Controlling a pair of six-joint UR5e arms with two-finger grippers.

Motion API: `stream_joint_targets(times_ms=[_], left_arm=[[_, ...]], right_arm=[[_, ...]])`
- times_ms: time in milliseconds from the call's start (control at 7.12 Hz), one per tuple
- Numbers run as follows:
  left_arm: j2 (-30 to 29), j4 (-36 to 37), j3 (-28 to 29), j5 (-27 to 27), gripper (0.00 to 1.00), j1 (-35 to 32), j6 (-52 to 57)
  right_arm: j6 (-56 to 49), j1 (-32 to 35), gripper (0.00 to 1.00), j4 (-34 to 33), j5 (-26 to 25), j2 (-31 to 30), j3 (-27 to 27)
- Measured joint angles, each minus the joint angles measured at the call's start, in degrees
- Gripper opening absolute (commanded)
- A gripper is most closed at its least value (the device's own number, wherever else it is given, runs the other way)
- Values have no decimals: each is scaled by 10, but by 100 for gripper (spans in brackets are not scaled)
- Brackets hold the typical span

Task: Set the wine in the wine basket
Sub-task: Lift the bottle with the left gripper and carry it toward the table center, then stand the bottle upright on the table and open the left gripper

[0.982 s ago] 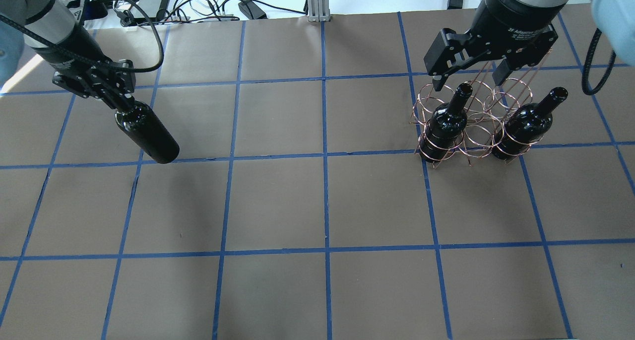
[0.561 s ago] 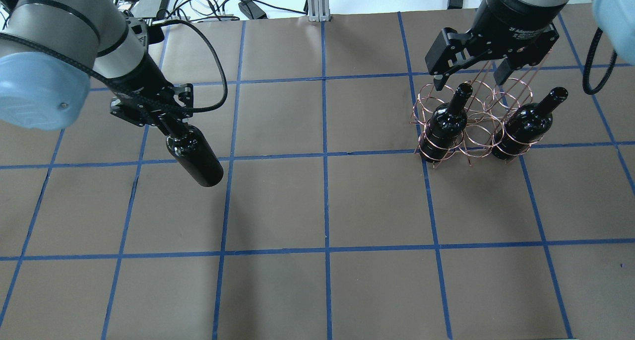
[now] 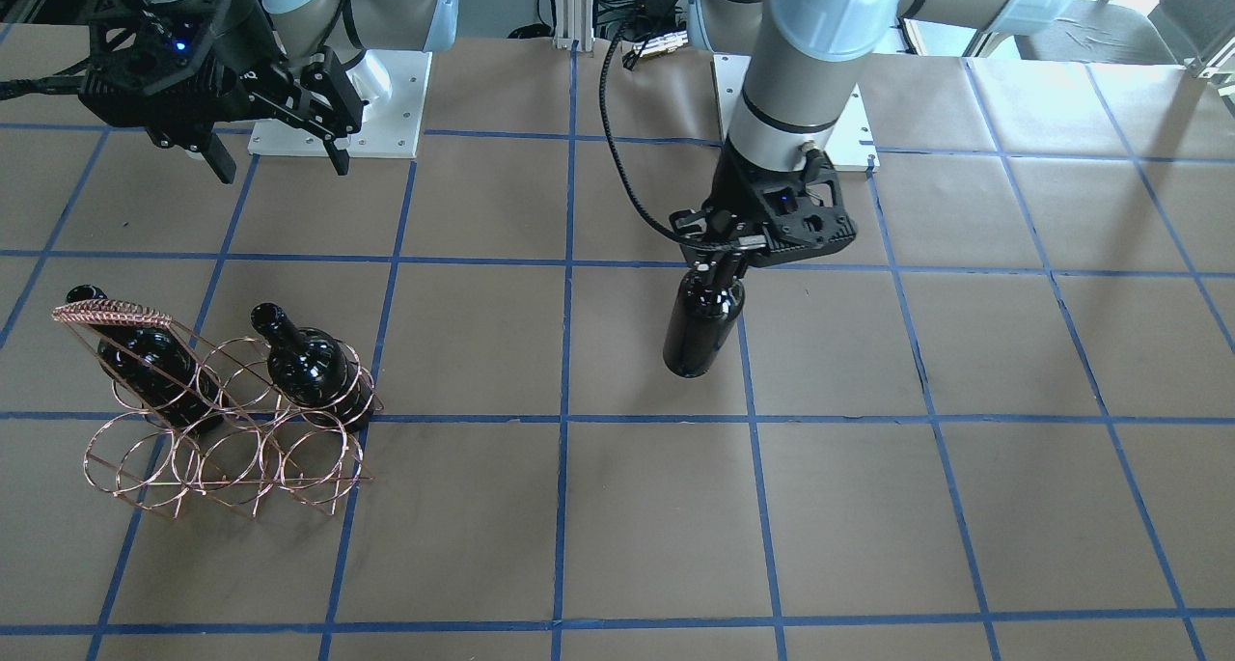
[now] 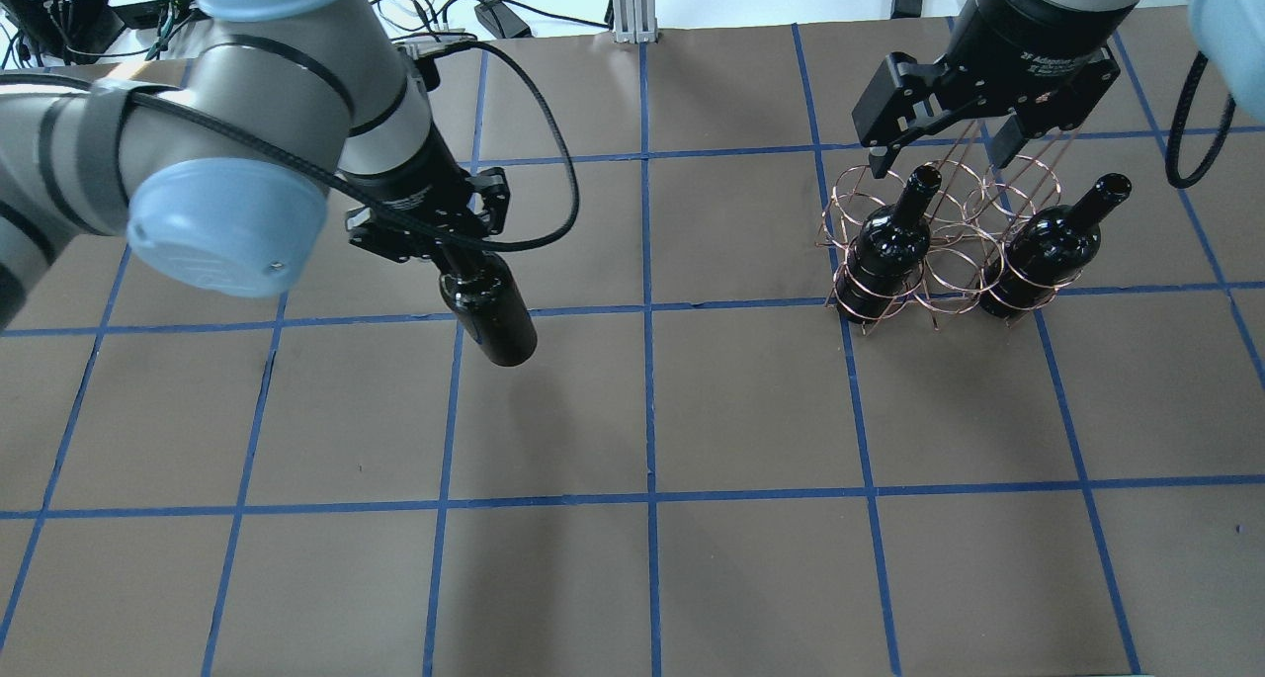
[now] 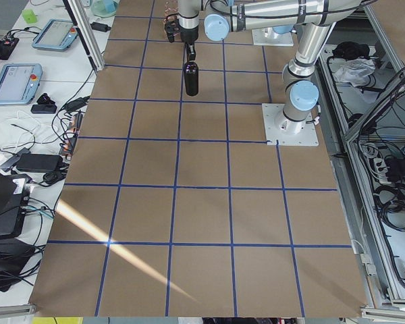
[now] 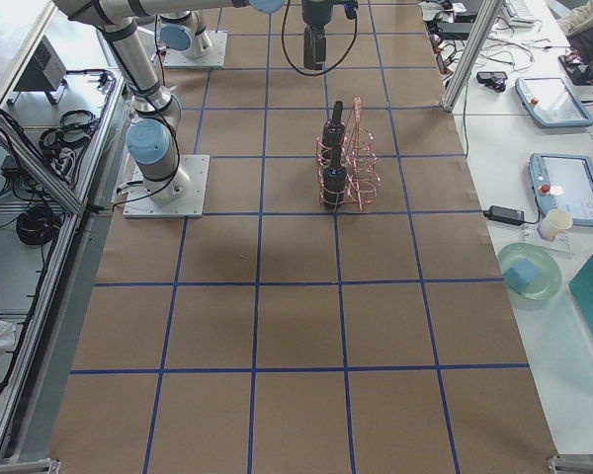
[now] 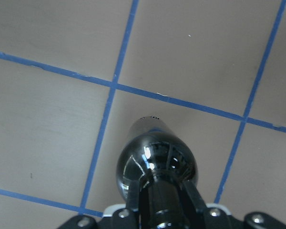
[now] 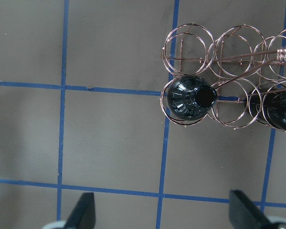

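**Wine carried rightward, nearer mid-table**

The left end effector (image 4: 453, 260) is clamped on the slim neck of the wine (image 4: 491, 318). The wine hangs neck-up over the table (image 4: 692, 410), further right than a moment ago and still well apart from the basket (image 4: 949, 262). The right end effector (image 4: 937, 158) has not moved, its jaws spread wide and empty. The wine is glossy, near-black glass. The basket is thin copper-pink wire rings in rows, holding two dark bottles (image 4: 886, 252) (image 4: 1038, 247). The table is brown paper under a blue tape grid.
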Motion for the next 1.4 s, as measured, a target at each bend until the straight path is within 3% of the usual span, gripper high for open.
stream_joint_targets(times_ms=[561, 1404], left_arm=[[-33, 2, 8, -30, 0, -110, -95], [-39, 6, 8, -9, 0, -109, -59]], right_arm=[[0, -1, 100, 0, 0, 0, 0], [-1, -1, 100, 1, 0, 0, 1]])
